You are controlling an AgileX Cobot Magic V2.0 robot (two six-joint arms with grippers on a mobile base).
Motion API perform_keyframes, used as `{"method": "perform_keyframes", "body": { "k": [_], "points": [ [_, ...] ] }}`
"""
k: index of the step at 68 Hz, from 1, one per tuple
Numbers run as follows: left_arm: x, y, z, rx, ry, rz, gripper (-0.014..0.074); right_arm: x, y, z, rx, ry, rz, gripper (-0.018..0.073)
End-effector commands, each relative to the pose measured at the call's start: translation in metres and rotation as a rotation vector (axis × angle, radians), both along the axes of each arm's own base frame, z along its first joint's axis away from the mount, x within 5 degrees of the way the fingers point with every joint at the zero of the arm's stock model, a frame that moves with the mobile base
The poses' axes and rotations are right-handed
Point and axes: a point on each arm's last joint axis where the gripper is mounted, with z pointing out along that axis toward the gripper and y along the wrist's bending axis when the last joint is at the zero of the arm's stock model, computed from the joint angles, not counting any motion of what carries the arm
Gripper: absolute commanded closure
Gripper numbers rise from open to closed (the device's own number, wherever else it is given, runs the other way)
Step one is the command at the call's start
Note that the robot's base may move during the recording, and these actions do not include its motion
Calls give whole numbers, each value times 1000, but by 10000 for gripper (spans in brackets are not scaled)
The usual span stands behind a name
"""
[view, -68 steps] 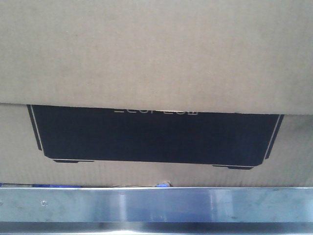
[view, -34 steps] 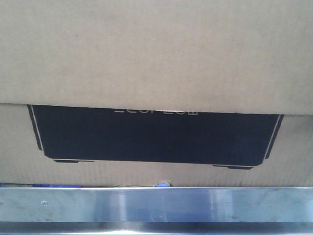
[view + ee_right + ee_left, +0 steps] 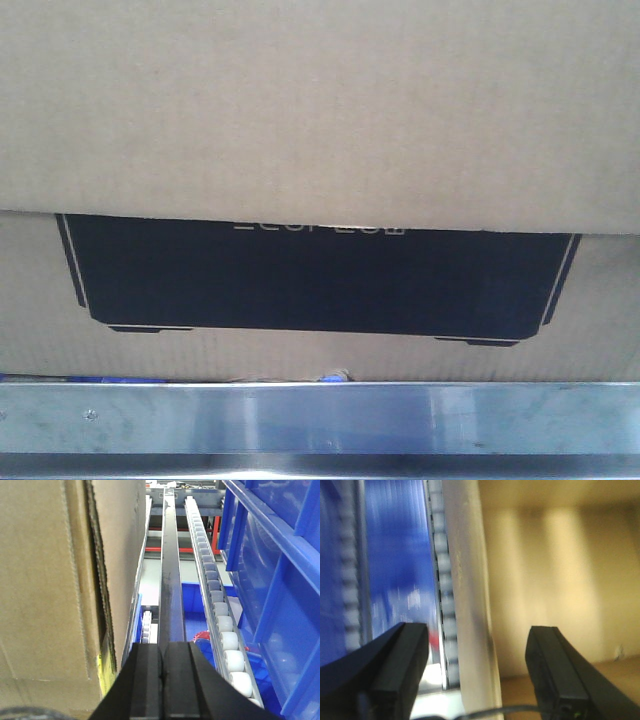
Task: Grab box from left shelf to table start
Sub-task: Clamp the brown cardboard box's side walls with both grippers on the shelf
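Observation:
The box (image 3: pixel 320 110) fills the front view, tan cardboard with a wide black panel (image 3: pixel 320 280) and pale lettering. It sits just behind the left shelf's silver front rail (image 3: pixel 320 418). My left gripper (image 3: pixel 477 652) is open, its black fingers (image 3: pixel 402 670) wide apart on either side of a pale upright edge (image 3: pixel 467 605), with a tan cardboard face (image 3: pixel 545 580) to the right. I cannot tell whether it touches. My right gripper (image 3: pixel 161 655) is shut on nothing, just right of the box's side (image 3: pixel 50 580).
White roller tracks (image 3: pixel 220 625) and a dark centre rail (image 3: pixel 170 580) run away from the right gripper. Blue bins (image 3: pixel 280 580) stand close on its right. In the left wrist view a blue bin (image 3: pixel 395 555) and rollers (image 3: pixel 442 580) lie left of the pale edge.

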Motion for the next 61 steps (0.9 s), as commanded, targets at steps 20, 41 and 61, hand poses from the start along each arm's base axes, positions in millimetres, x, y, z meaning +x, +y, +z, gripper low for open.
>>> {"method": "perform_keyframes", "body": {
  "k": [20,41,61],
  "points": [
    [33,-10,5,6,79,2,266,-1,1,15,30,-147,7,504],
    [34,-10,4,9,88,2,267,-17,0,63,53,-88,-7,-65],
    [35,-10,4,10,87,3,267,-33,0,145,75,-49,-3,-32]
  ]
}}
